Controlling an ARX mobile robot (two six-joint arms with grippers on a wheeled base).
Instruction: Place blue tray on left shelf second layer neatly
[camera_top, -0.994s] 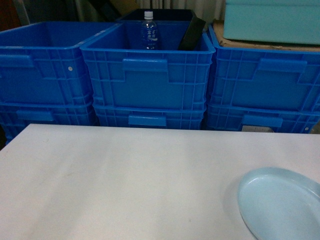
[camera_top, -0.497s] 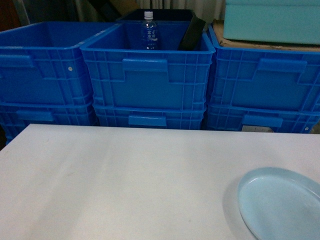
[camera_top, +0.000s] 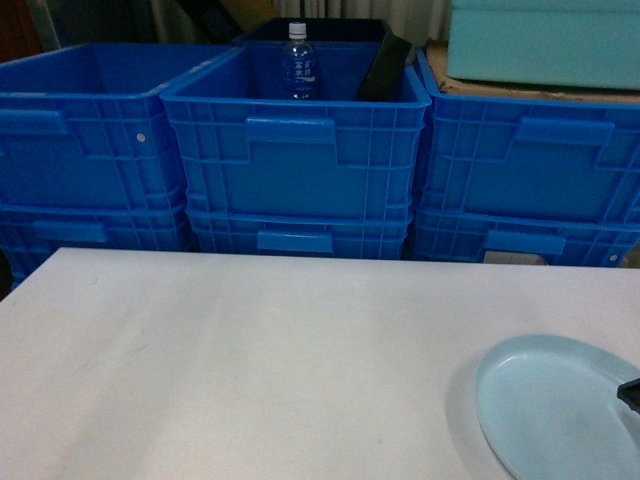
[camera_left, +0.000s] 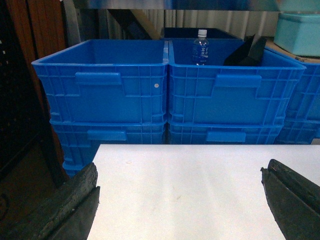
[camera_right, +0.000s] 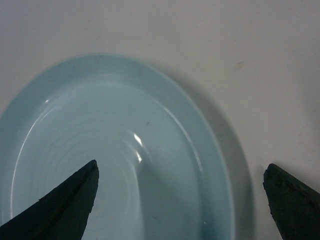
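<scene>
Here, one blue tray (camera_top: 560, 405); six crates (camera_top: 295, 135).

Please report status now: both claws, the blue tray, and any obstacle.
Left claw open, over bare white table. Right claw open, one finger over blue tray, one outside its rim. Tray flat on table, not gripped. No obstacle near it.

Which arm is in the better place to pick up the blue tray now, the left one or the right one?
Right. Its open tool hangs directly over the tray, one finger above the dish. The left tool, also open, faces bare table with no tray in its view.
</scene>
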